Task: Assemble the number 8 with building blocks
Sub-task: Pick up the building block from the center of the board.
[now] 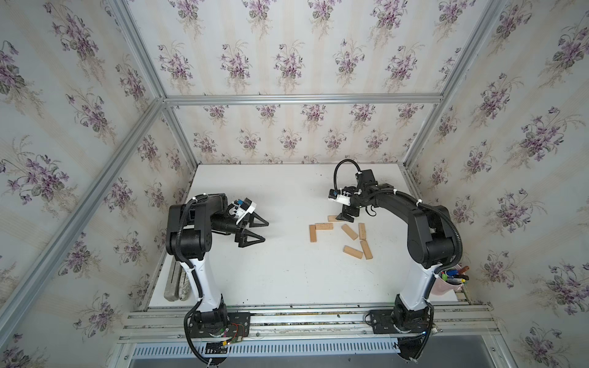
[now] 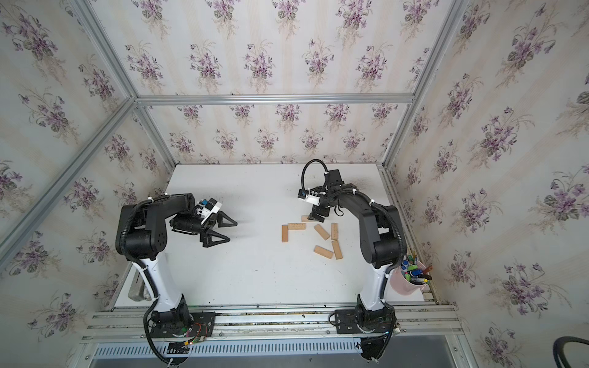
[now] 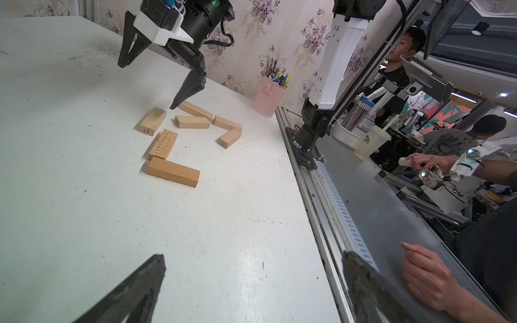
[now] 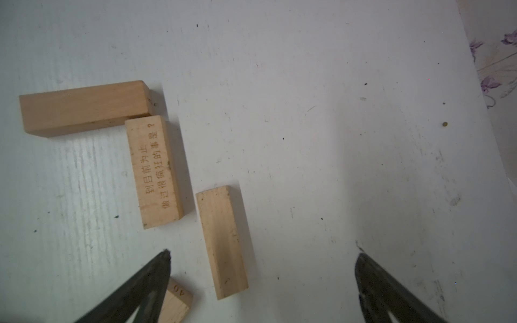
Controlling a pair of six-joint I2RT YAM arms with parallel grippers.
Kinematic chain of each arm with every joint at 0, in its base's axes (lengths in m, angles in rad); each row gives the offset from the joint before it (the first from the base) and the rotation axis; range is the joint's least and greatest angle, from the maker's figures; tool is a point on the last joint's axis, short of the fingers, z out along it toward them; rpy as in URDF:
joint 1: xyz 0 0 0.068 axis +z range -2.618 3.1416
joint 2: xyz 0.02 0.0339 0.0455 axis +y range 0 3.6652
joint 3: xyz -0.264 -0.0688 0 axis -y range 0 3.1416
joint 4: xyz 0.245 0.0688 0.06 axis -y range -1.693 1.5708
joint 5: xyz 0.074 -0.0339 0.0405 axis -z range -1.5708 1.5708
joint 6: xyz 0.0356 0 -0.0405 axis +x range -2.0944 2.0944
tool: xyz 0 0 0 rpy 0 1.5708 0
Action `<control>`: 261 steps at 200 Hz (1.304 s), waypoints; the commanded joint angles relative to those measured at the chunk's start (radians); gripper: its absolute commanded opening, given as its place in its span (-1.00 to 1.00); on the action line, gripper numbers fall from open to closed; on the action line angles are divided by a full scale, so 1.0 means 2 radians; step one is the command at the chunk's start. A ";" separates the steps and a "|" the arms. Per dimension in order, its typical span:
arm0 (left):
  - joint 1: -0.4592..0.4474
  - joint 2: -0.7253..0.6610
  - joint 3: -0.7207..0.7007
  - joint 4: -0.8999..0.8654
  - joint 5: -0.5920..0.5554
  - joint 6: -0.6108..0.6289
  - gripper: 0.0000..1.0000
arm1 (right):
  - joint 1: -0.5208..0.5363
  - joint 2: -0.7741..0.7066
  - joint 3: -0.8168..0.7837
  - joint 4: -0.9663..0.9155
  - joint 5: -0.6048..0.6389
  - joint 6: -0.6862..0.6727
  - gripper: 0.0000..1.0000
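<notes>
Seven blocks lie loose on the bench, right side; two form an L. Right jaws wide, empty, over the far block. Left jaws wide, empty, well apart.

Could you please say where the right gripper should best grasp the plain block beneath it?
Probably mid-length, across its two long sides, from straight above: the plain block lies flat, both sides free, and the open right gripper spans its width.
</notes>
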 commanded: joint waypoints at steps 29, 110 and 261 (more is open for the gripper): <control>0.001 -0.001 0.001 -0.085 0.003 0.191 0.99 | 0.001 0.028 0.010 -0.028 -0.003 -0.053 0.34; 0.001 -0.001 0.001 -0.085 0.002 0.192 0.99 | 0.011 0.040 -0.006 -0.032 0.011 -0.073 0.27; 0.001 -0.001 0.001 -0.085 0.002 0.192 0.99 | -0.013 0.071 0.005 -0.036 -0.012 -0.064 -0.48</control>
